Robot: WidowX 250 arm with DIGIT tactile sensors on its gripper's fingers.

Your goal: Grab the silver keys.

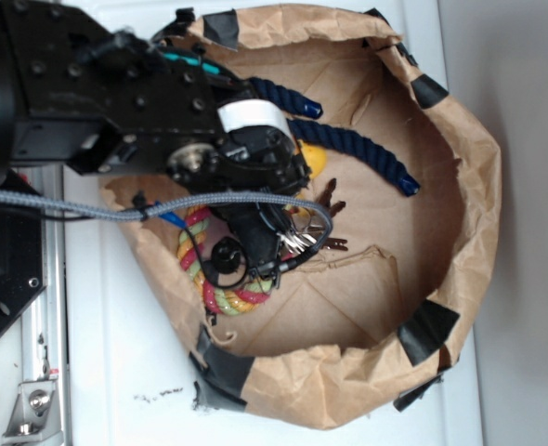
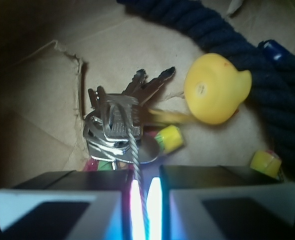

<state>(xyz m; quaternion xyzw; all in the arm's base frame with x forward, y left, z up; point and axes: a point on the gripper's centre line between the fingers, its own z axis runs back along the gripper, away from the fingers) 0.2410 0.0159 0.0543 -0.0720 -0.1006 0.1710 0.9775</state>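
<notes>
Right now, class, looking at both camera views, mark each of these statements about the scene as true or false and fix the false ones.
1. The end effector is closed on the thin wire ring of the silver keys. True.
2. The yellow rubber duck is held by the end effector. False: it lies free beside the keys, untouched.
3. Everything sits inside a brown paper bag with black tape on its rim. True.
4. The dark blue rope is threaded through the key ring. False: it lies apart, behind the duck.
5. The multicoloured rope lies outside the bag. False: it is inside, under the arm.
</notes>
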